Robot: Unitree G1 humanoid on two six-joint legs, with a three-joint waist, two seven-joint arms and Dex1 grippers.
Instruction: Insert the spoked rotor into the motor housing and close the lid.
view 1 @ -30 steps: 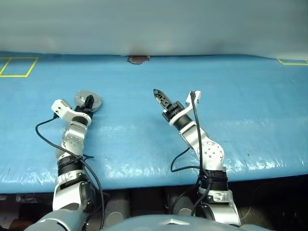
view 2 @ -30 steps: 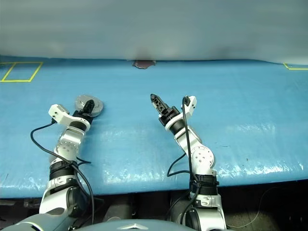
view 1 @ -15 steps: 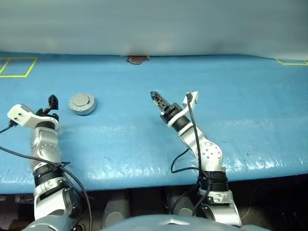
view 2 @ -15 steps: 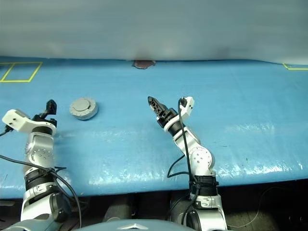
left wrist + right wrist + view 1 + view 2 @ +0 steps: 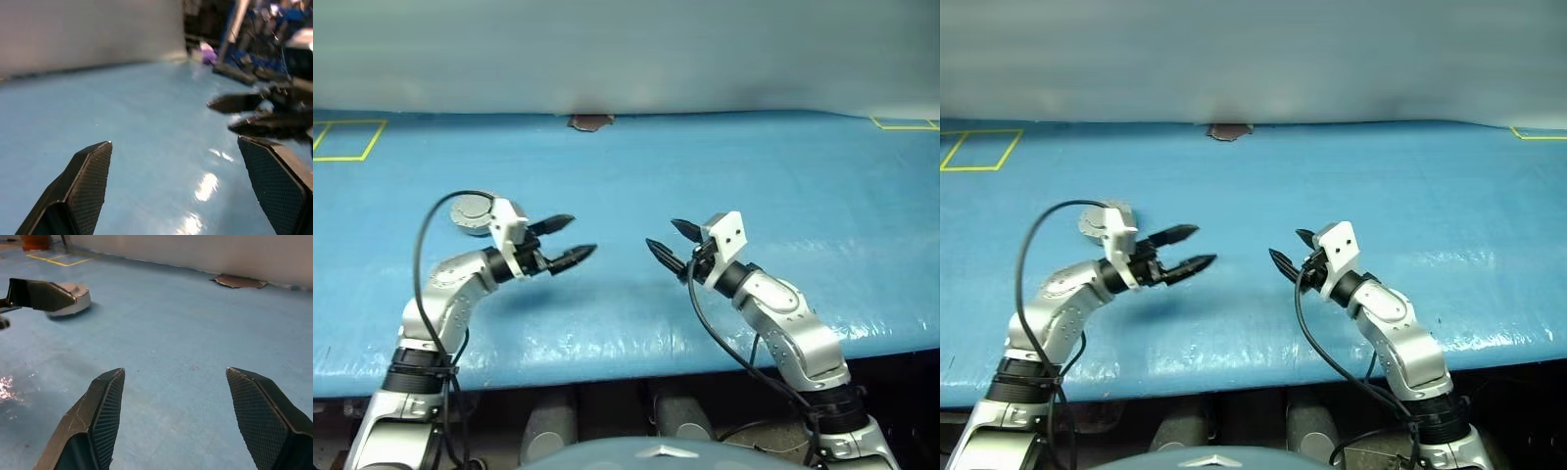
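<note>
The closed motor housing, a thick round light-grey disc with the lid on top, lies on the blue table [image 5: 626, 166] at the left, partly behind my left wrist; it also appears as the disc [image 5: 73, 298] in the right wrist view. The spoked rotor is hidden. My left gripper [image 5: 579, 236] hovers open and empty to the right of the housing, pointing toward the table's middle. My right gripper [image 5: 661, 233] faces it a short gap away, open and empty. Its fingers [image 5: 254, 115] show in the left wrist view.
A brown patch [image 5: 592, 121] sits at the table's far edge under the grey wall. Yellow tape squares mark the far left [image 5: 347, 137] and far right [image 5: 906, 124] corners. My left arm's black cable [image 5: 426, 220] loops up beside the housing.
My left gripper let go of the lid, swung out left, then came to the middle, now open and pointing right. My right gripper rolled and dropped lower, pointing left.
</note>
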